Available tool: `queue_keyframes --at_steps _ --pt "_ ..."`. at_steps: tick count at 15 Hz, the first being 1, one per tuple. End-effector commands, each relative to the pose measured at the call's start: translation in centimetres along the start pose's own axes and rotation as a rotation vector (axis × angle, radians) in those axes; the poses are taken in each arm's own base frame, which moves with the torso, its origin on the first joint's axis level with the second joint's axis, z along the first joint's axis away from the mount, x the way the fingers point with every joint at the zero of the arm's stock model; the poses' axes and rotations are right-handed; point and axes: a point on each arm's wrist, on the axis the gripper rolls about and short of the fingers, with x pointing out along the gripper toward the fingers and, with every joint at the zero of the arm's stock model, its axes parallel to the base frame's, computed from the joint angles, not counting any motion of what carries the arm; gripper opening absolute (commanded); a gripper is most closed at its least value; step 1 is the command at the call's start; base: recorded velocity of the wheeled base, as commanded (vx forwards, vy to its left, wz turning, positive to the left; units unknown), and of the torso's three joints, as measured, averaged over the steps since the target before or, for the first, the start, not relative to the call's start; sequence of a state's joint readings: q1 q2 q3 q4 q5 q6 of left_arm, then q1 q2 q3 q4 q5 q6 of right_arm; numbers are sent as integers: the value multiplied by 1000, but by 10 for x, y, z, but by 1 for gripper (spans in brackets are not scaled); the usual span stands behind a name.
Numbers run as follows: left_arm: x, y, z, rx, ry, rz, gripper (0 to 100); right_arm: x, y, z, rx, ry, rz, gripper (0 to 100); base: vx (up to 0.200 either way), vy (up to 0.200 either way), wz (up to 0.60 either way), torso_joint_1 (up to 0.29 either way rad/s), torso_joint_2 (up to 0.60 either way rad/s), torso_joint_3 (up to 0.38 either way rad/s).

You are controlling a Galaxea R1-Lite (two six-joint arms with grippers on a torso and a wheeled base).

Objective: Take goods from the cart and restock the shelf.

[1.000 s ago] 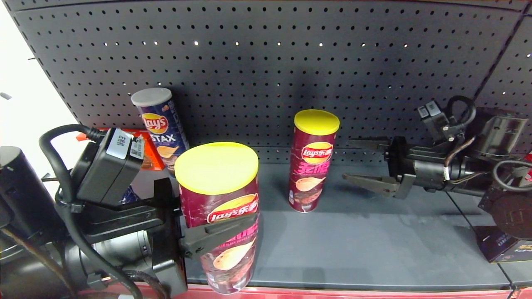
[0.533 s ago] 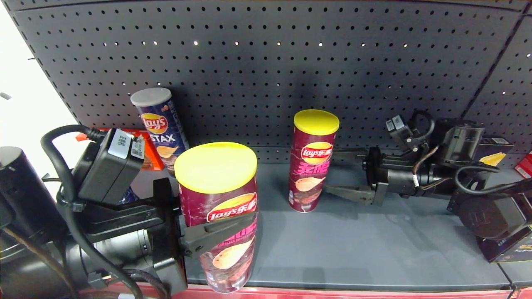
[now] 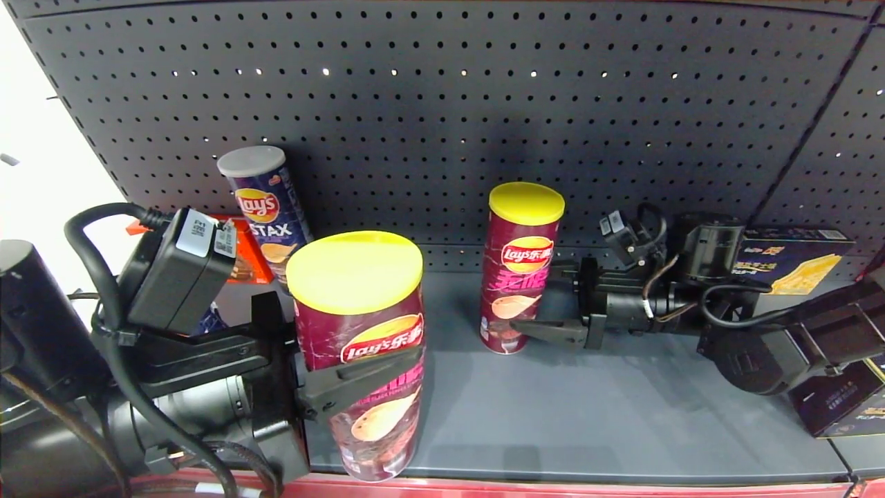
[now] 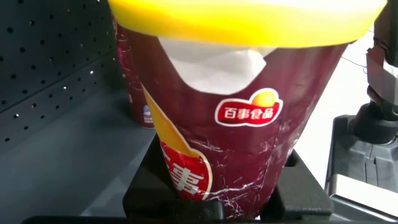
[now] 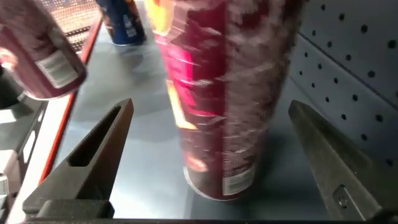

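My left gripper (image 3: 373, 387) is shut on a maroon chips can with a yellow lid (image 3: 356, 318), held upright over the shelf's front left edge. The left wrist view shows this can (image 4: 217, 124) close up, above the gripper (image 4: 217, 193). A second maroon can (image 3: 522, 249) stands mid-shelf. My right gripper (image 3: 536, 296) is open, and its fingers straddle this can from the right without closing on it. In the right wrist view the can (image 5: 224, 93) stands between the spread fingers (image 5: 93, 155).
A blue chips can (image 3: 266, 207) leans against the pegboard (image 3: 442, 104) at the back left, beside an orange box (image 3: 245, 259). Dark boxes sit at the right (image 3: 795, 259) and front right (image 3: 840, 408). The grey shelf (image 3: 588, 408) has free room in front of the standing can.
My right arm has moved left along the shelf until its open fingers reach around the standing can. The left gripper with its can has barely moved.
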State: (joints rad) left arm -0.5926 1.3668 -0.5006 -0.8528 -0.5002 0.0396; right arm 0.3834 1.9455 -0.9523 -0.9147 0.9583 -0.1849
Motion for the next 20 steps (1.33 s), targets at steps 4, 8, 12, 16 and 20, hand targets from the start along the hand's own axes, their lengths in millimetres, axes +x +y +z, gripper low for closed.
queue_keyframes --at_steps 4,8,12,16,20 --pt "0 0 -1 -2 5 13 0 10 -9 -15 19 14 6 100 0 0 0 0 0 0" --pt "-1 0 -4 -6 13 14 0 18 -9 -16 18 12 23 100 0 0 0 0 0 0" --pt "-1 0 -4 -6 13 18 0 25 -12 -21 17 11 34 100 0 0 0 0 0 0" --pt "-2 2 -4 -7 15 31 0 28 -13 -20 4 0 36 0 0 0 0 0 0 0" --pt "-2 2 -3 -5 11 29 0 19 -2 -7 -12 -10 27 0 0 0 0 0 0 0"
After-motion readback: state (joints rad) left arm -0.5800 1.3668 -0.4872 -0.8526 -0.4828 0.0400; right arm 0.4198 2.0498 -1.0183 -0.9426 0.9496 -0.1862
